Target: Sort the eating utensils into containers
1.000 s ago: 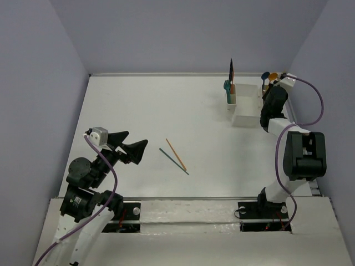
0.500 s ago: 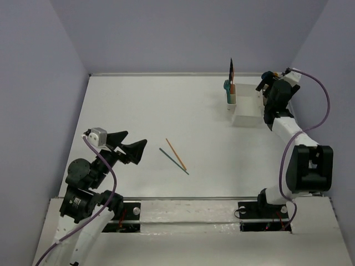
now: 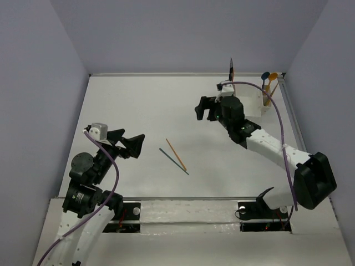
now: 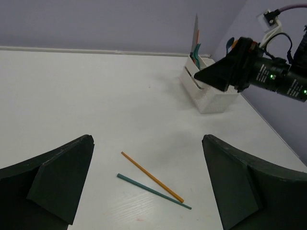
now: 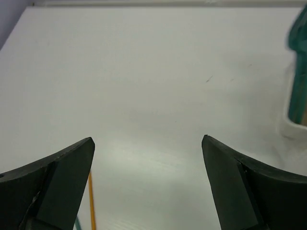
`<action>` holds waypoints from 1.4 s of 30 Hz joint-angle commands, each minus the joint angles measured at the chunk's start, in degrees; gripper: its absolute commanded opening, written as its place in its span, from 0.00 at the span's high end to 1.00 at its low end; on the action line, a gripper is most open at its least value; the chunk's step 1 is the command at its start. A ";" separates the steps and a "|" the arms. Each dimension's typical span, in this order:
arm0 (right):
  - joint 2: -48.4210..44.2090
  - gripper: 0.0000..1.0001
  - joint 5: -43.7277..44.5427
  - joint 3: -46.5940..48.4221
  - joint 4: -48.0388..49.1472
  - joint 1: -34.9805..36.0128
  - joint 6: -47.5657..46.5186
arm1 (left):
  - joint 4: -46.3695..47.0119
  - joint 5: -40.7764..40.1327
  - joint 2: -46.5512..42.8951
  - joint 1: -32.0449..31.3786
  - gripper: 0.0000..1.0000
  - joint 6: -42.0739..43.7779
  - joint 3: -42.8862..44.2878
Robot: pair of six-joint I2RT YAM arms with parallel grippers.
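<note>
An orange chopstick (image 3: 175, 153) and a dark teal chopstick (image 3: 173, 160) lie side by side mid-table, meeting at their near ends. In the left wrist view the orange chopstick (image 4: 151, 176) and the teal chopstick (image 4: 153, 190) sit just below my open left gripper (image 4: 147, 139). The left gripper (image 3: 130, 145) hovers to their left. My right gripper (image 3: 206, 110) is open and empty, above the table between the chopsticks and the white caddy (image 3: 254, 103). The right wrist view shows the right gripper (image 5: 147, 140) and the orange chopstick (image 5: 91, 201).
A blue spoon (image 3: 265, 77) and an orange spoon (image 3: 273, 78) stand in the caddy's right end cup. A dark knife (image 3: 231, 67) rises from its left end. A teal utensil (image 5: 300, 62) stands in a white cup (image 5: 291, 128). Purple walls enclose the table.
The right gripper opened at the caddy's right end, then swung left and down over the table. The spoons stay in the right cup. The left gripper dipped slightly.
</note>
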 commanded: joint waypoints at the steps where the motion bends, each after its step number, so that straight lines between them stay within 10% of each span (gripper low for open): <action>1: 3.51 0.02 -4.62 1.30 -8.13 9.34 -1.88 | 2.01 -0.77 1.05 1.68 0.01 0.21 0.58; 14: 27.06 0.33 -2.60 17.46 -23.69 22.03 -4.16 | 1.57 -1.57 -0.18 3.44 0.01 -0.32 0.58; 33: 36.04 0.62 -0.94 22.13 -33.62 25.28 -3.28 | 2.09 0.63 -1.94 3.44 0.01 -0.32 0.14; 42: 35.44 0.99 -2.33 18.98 -31.79 20.99 -4.07 | 2.01 0.63 -2.03 3.44 0.01 -0.32 0.14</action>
